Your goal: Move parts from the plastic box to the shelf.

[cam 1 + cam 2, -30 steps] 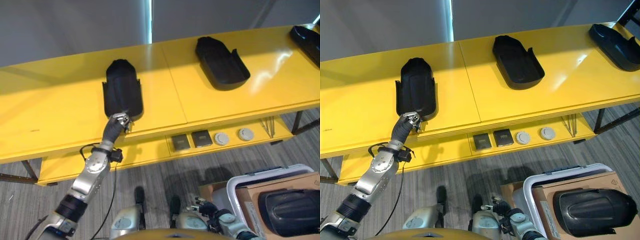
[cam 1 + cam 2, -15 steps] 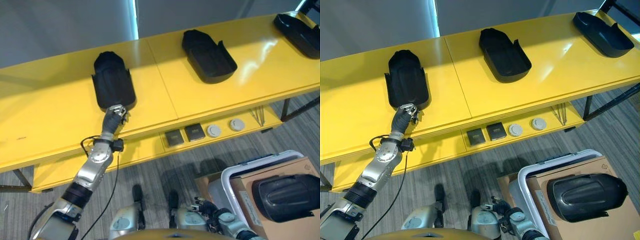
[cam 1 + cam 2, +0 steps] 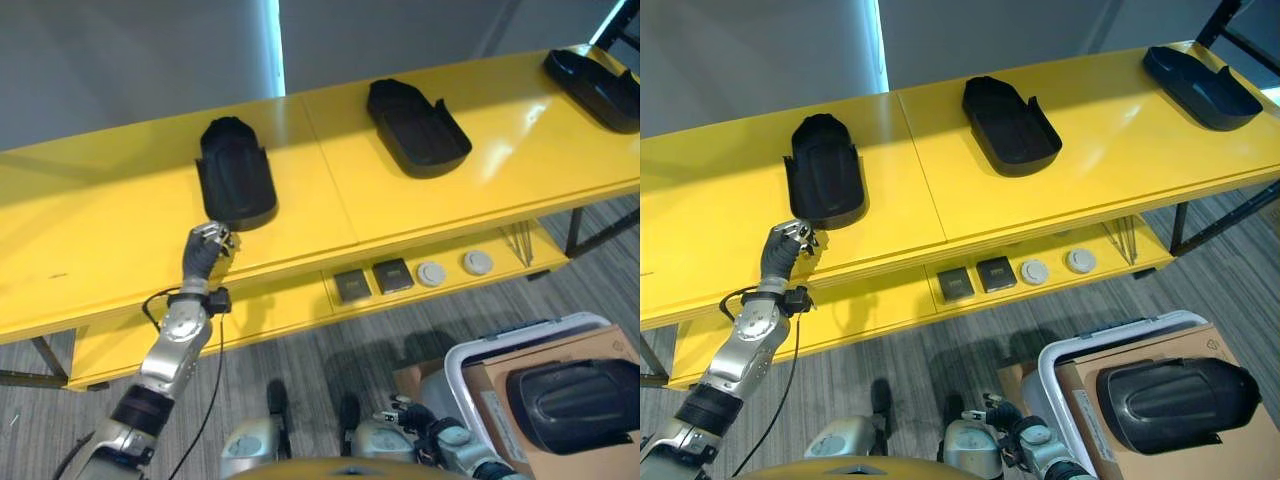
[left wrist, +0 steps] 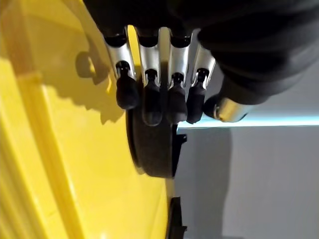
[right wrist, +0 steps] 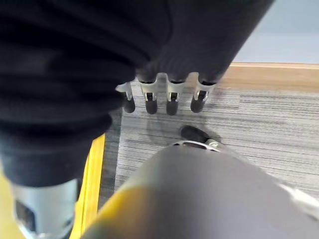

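A black moulded part [image 3: 237,185] lies flat on the yellow shelf [image 3: 120,250], left of its middle seam. My left hand [image 3: 205,250] hovers just in front of the part's near end, by the shelf's front edge, apart from it. Its fingers [image 4: 149,94] are relaxed and hold nothing. Two more black parts [image 3: 417,128] [image 3: 590,85] lie further right on the shelf. Another black part [image 3: 1175,400] rests in the white-rimmed plastic box [image 3: 1120,335] at the lower right. My right hand [image 3: 408,415] hangs by my thigh, its fingers [image 5: 159,102] relaxed and empty.
A lower yellow shelf board holds two dark square pieces [image 3: 375,280], two round grey discs [image 3: 455,268] and thin metal rods [image 3: 520,240]. A brown cardboard [image 3: 1090,420] box stands in the plastic box. Grey striped floor lies between the shelf and the box.
My left hand, which was touching the near end of the left part, has moved left along the shelf's front edge. The part stays put. The camera has shifted.
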Motion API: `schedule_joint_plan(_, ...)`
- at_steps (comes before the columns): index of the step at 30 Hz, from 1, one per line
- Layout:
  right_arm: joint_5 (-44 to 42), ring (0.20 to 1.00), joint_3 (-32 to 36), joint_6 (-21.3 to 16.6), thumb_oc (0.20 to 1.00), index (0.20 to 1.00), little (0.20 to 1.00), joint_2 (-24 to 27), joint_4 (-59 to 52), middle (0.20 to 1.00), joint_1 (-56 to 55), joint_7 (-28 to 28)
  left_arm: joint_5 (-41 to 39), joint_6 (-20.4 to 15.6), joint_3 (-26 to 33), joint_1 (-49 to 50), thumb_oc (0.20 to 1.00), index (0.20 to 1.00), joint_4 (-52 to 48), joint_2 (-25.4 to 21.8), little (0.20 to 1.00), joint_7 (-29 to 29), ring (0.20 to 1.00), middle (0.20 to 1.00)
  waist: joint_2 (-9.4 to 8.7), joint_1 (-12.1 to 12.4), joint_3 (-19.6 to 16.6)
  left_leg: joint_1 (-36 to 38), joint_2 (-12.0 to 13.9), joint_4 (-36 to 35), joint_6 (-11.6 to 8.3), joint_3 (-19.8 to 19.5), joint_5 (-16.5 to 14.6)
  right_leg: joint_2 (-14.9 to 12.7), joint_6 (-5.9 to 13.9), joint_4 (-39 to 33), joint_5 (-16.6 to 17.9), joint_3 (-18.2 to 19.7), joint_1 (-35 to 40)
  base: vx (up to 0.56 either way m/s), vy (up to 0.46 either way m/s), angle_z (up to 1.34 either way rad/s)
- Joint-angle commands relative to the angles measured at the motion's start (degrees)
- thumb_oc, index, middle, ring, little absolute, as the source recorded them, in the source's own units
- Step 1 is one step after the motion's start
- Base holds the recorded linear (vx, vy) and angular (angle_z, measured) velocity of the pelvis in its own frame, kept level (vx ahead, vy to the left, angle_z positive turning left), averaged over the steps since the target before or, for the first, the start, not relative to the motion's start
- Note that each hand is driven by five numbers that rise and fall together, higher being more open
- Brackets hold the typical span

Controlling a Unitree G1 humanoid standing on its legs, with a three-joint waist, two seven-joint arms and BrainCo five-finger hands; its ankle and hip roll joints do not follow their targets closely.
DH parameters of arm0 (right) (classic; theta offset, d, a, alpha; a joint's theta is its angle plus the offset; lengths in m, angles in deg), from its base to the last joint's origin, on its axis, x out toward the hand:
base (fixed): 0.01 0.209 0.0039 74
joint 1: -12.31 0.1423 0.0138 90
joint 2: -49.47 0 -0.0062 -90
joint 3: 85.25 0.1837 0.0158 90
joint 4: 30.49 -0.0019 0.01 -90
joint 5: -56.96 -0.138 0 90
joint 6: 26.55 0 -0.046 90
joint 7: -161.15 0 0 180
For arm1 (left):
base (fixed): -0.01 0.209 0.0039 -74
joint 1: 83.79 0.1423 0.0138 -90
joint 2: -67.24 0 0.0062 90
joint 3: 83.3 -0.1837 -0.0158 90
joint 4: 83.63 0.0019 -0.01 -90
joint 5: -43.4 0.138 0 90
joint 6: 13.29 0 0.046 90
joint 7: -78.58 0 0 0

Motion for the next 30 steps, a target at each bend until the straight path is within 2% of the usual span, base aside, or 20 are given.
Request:
schedule_joint_plan(1,-4.70,1.000,-0.03,3.54,1.000,1.000,1.000,-2.15,2.23,1.000,-0.57,0.73,0.77,-7.05,0.71,0.87,1.000,1.000,-4.34,-1.06,1.000,-2.44,1.000,1.000,-2.58,0.97,-4.26,1.19,-1.01,0.96,-0.10,2.38,-6.20,-0.76,0.56,-0.31,-2.38,-0.14,0.18,-0.06,0.007,0.01)
schedule_joint_plan(4,-7.82,1.000,1.60,7.86,1.000,1.000,1.000,-2.60,4.98,1.000,0.08,0.37,4.85,-10.70,0.38,2.58,1.000,1.000,-5.19,-1.82,1.000,-1.49,1.000,1.000,-2.86,1.31,-5.09,2.74,-1.10,0.97,0.28,1.95,-7.08,-0.72,0.44,-0.30,-2.45,0.15,1.05,-0.03,0.004,0.02)
schedule_joint_plan(8,-10.90,1.000,4.23,15.10,1.000,1.000,1.000,-3.29,10.71,1.000,1.59,-2.14,4.39,-12.60,-0.99,5.10,1.000,1.000,-5.80,-2.33,1.000,-2.79,1.000,1.000,-3.65,1.85,-6.47,5.06,-1.26,1.69,1.22,1.55,-9.03,-0.50,0.14,0.22,-2.96,1.06,2.17,-0.01,-0.016,0.02)
schedule_joint_plan(12,-14.73,1.000,5.89,16.48,1.000,1.000,1.000,-3.59,12.52,1.000,2.66,-1.50,4.22,-14.93,-2.65,5.11,1.000,1.000,-5.13,-2.48,1.000,-3.08,1.000,1.000,-4.61,1.38,-6.99,5.02,-1.45,5.97,2.05,1.60,-11.58,-0.44,-0.32,2.02,-3.64,2.97,2.10,-0.01,-0.009,0.01)
schedule_joint_plan(14,-14.92,1.000,6.28,16.37,1.000,1.000,1.000,-3.58,12.73,1.000,2.93,-1.25,4.48,-16.09,-3.37,4.55,1.000,1.000,-4.97,-2.46,1.000,-3.00,1.000,1.000,-5.34,0.90,-6.88,4.21,-1.75,9.99,2.49,1.69,-13.30,-0.56,-0.74,3.02,-3.83,4.24,1.89,-0.02,-0.009,-0.02)
schedule_joint_plan(15,-15.72,1.000,6.58,16.43,1.000,1.000,1.000,-3.47,12.70,1.000,2.85,-1.30,5.28,-16.20,-3.78,3.96,1.000,1.000,-4.84,-2.41,1.000,-3.57,1.000,1.000,-5.92,0.75,-6.18,2.36,-1.89,15.31,2.83,1.04,-14.94,-0.69,-1.19,4.12,-4.00,5.60,1.89,-0.07,-0.011,-0.14)
schedule_joint_plan(16,-16.52,1.000,6.63,16.85,1.000,1.000,1.000,-3.42,12.51,1.000,2.87,-0.68,5.50,-16.13,-3.91,3.46,1.000,1.000,-4.39,-2.26,1.000,-3.85,1.000,1.000,-6.24,0.87,-5.65,-0.10,-1.92,19.75,2.88,-1.12,-14.71,-0.57,-1.70,5.26,-4.15,7.17,1.33,-0.09,-0.004,-0.26)
schedule_joint_plan(17,-16.64,1.000,6.58,16.91,1.000,1.000,1.000,-3.40,12.56,1.000,2.93,-0.36,5.69,-16.10,-3.89,3.35,1.000,1.000,-4.25,-2.25,1.000,-3.56,1.000,1.000,-6.46,1.00,-5.59,-0.99,-2.19,20.72,3.00,-2.66,-14.24,-0.57,-1.87,5.64,-4.08,8.05,0.86,-0.11,0.036,-0.38)
schedule_joint_plan(18,-16.93,1.000,6.47,17.14,1.000,1.000,1.000,-3.22,12.87,1.000,3.02,0.30,6.09,-16.17,-3.97,3.29,1.000,1.000,-3.93,-2.25,1.000,-3.42,1.000,1.000,-6.55,1.51,-5.08,-2.33,-2.76,22.97,3.37,-6.32,-14.37,-0.14,-2.14,6.50,-4.34,10.34,0.43,-0.06,0.034,-0.35)
schedule_joint_plan(19,-16.93,1.000,6.48,17.14,1.000,1.000,1.000,-3.24,12.87,1.000,3.05,0.30,6.09,-16.18,-3.97,3.24,1.000,1.000,-3.90,-2.27,1.000,-3.42,1.000,1.000,-6.65,1.49,-5.29,-2.58,-2.84,22.78,3.35,-6.32,-14.06,-0.22,-2.14,6.50,-4.22,10.33,0.11,-0.10,0.136,-0.89)
schedule_joint_plan(20,-15.21,1.000,6.22,17.27,1.000,1.000,1.000,-2.32,14.46,1.000,3.85,-0.89,9.22,-17.13,-3.87,3.94,1.000,1.000,-3.65,-2.70,1.000,0.67,1.000,1.000,-6.68,3.10,-4.60,-3.46,-6.35,23.60,4.82,-15.95,-14.89,1.91,-2.49,8.22,-4.55,17.26,-1.33,-0.07,0.107,-1.24)
schedule_joint_plan(21,-15.46,1.000,6.23,17.39,1.000,1.000,1.000,-2.28,14.52,1.000,3.92,-0.79,9.33,-17.11,-3.89,3.95,1.000,1.000,-3.64,-2.72,1.000,0.66,1.000,1.000,-6.77,3.18,-4.71,-3.55,-6.54,23.26,4.84,-16.25,-14.61,1.94,-2.48,8.25,-4.42,17.55,-1.62,-0.08,0.149,-1.72)
schedule_joint_plan(22,-14.84,1.000,6.25,17.80,1.000,1.000,1.000,-2.04,14.96,1.000,4.27,-1.25,9.52,-16.90,-3.59,4.21,1.000,1.000,-3.74,-2.83,1.000,1.26,1.000,1.000,-6.73,3.36,-4.89,-3.26,-7.43,22.10,5.09,-18.41,-14.88,2.56,-2.50,8.64,-4.46,18.93,-2.16,-0.06,0.199,-2.42)
schedule_joint_plan(23,-12.66,1.000,6.85,18.62,1.000,1.000,1.000,-0.94,16.57,1.000,4.77,-2.01,9.17,-16.34,-3.13,4.48,1.000,1.000,-3.98,-2.83,1.000,1.57,1.000,1.000,-6.30,3.46,-5.07,-1.32,-9.04,18.53,5.99,-20.84,-16.73,3.58,-2.37,9.57,-4.59,21.46,-3.29,-0.05,0.194,-2.20)
schedule_joint_plan(24,-12.66,1.000,6.86,18.62,1.000,1.000,1.000,-0.92,16.57,1.000,4.77,-2.01,9.17,-16.34,-3.13,4.48,1.000,1.000,-3.97,-2.82,1.000,1.56,1.000,1.000,-6.27,3.53,-5.03,-1.23,-9.01,18.45,6.00,-20.78,-16.72,3.60,-2.37,9.59,-4.60,21.53,-3.26,-0.09,0.252,-1.80)
schedule_joint_plan(26,-12.94,1.000,8.35,18.63,1.000,1.000,1.000,-0.47,17.30,1.000,4.29,-1.47,10.03,-14.97,-3.55,3.64,1.000,1.000,-4.32,-2.73,1.000,0.57,1.000,1.000,-5.72,2.11,-5.39,-0.02,-8.23,14.98,6.00,-19.24,-15.88,3.13,-1.58,9.88,-3.63,21.18,-5.08,-0.08,0.182,-0.95)
schedule_joint_plan(27,-15.54,1.000,9.66,17.61,1.000,1.000,1.000,-0.37,17.41,1.000,3.76,-1.14,10.32,-13.72,-4.53,2.83,1.000,1.000,-4.70,-3.03,1.000,0.03,1.000,1.000,-5.12,1.00,-5.08,1.38,-8.16,11.71,6.01,-18.45,-15.14,2.67,-0.28,10.26,-1.70,20.63,-7.57,-0.09,0.187,-0.94)
schedule_joint_plan(29,-17.59,1.000,10.80,16.58,1.000,1.000,1.000,-0.55,16.47,1.000,3.27,-1.25,10.68,-12.97,-4.79,2.66,1.000,1.000,-5.34,-3.72,1.000,-1.21,1.000,1.000,-4.86,0.46,-4.47,2.33,-7.95,9.18,5.75,-17.19,-14.32,1.23,1.24,9.66,1.04,18.85,-9.97,-0.15,0.167,-0.57)
schedule_joint_plan(30,-16.25,1.000,11.17,14.22,1.000,1.000,1.000,-0.92,14.86,1.000,2.84,-1.72,12.23,-12.17,-4.41,2.93,1.000,1.000,-5.75,-4.46,1.000,-0.07,1.000,1.000,-4.81,0.98,-3.78,3.81,-7.26,6.74,5.33,-14.25,-13.91,-1.96,3.12,7.82,3.99,12.72,-11.92,-0.14,0.097,-0.62)
